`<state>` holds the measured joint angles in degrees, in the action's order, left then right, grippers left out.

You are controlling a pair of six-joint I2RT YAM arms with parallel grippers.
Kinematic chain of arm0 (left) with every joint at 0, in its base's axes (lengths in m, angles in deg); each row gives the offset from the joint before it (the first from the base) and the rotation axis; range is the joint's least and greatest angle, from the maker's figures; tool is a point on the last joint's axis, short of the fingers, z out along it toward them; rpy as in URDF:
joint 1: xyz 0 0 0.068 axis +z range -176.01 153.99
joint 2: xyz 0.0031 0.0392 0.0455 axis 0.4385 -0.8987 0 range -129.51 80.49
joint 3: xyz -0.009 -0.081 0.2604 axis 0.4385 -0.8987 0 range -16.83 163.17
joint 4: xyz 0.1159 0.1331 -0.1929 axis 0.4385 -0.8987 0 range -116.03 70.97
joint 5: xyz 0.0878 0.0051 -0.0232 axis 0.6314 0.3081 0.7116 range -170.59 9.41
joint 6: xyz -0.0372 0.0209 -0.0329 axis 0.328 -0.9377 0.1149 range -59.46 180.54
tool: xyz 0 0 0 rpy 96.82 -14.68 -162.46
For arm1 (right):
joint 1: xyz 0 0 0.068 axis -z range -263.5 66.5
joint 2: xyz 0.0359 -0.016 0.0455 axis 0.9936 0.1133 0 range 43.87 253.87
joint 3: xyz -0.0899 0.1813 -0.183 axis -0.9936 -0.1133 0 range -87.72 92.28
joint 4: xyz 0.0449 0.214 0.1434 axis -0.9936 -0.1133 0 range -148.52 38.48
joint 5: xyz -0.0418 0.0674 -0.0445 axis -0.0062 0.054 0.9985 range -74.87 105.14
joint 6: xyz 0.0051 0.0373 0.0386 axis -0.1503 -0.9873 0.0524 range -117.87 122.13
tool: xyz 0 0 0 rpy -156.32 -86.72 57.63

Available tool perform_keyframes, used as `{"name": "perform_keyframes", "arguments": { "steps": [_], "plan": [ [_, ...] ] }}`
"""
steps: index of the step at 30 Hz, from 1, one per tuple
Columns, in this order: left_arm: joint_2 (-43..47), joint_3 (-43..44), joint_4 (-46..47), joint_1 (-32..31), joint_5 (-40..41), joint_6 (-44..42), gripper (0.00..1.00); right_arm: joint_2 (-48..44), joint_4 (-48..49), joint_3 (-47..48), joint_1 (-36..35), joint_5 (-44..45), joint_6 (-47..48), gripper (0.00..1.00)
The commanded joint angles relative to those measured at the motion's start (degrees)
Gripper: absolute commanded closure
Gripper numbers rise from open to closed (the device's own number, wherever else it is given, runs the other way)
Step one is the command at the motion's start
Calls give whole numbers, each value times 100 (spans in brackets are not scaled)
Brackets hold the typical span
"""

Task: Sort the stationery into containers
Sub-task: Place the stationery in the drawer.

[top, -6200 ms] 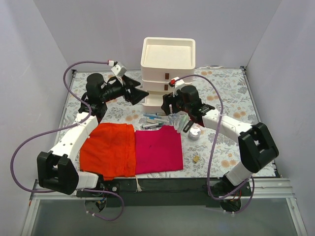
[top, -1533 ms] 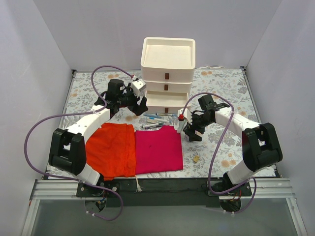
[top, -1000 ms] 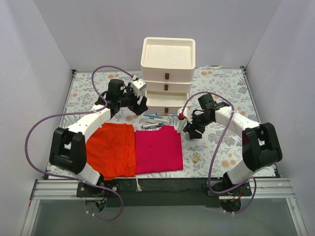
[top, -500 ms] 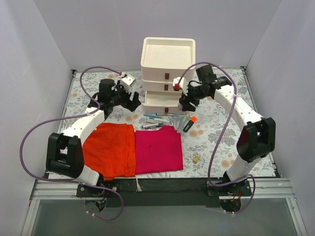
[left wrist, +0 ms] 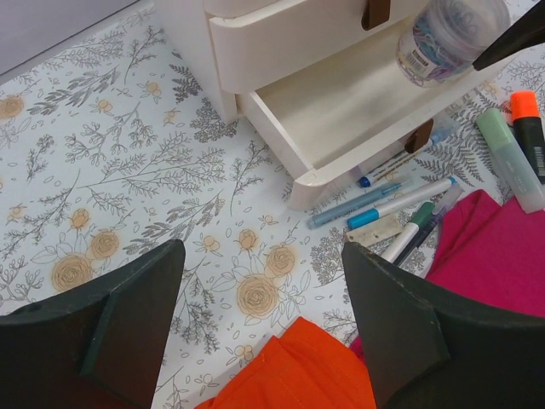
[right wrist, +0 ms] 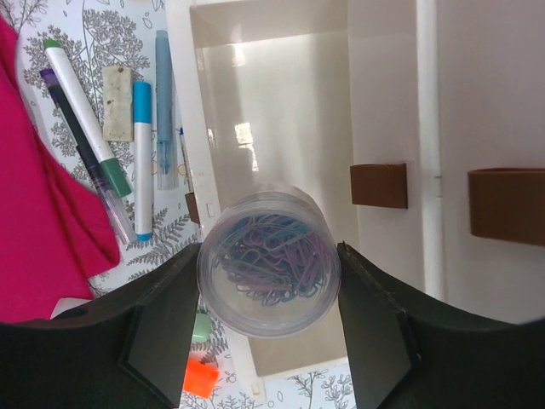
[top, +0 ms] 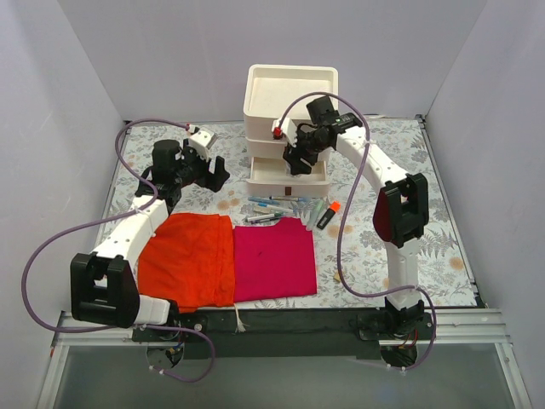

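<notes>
- The flowered table [top: 409, 187] stood between grey walls.
- My right gripper [right wrist: 268, 256] clamped the clip tub [right wrist: 268, 285] above the open bottom drawer [right wrist: 281, 111].
- My left gripper [left wrist: 260, 264] hung open, empty.
- Pens [top: 272, 207] and highlighter [top: 326, 215] lay unsorted; I judged that most of the work remained.

The top view hangs high over the near edge of the desk [top: 443, 170] and faces the far edge, taking in the whole surface. The left wrist view sits close above the far-left corner, slanting right toward the open drawer [left wrist: 341, 102]. The right wrist view looks at a slant down into it, very near. Both wrist views share that drawer, the clip tub [right wrist: 268, 273] and the pens [left wrist: 392, 203]
</notes>
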<state>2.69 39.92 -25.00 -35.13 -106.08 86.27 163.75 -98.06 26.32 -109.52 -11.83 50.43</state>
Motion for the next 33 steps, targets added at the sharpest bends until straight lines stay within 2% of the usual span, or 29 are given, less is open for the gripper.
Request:
{"name": "perform_keyframes", "arguments": {
  "steps": [1,16,24,25,26,33],
  "plan": [
    [195,-94,-9,-1,1,72,25,71,-136,330,-122,217,-57,63],
    [-95,99,150,16,-96,177,25,370,339,66,-263,868,-505,60],
    [-60,169,9,16,-131,169,25,274,374,-127,-290,947,-733,31],
    [-60,170,0,16,-157,169,26,169,383,-154,-290,938,-742,6],
    [-69,170,0,16,-166,169,25,133,409,-189,-290,938,-821,2],
    [-130,284,79,16,-307,186,25,-438,488,-381,-237,973,-1075,2]
  ]
}}
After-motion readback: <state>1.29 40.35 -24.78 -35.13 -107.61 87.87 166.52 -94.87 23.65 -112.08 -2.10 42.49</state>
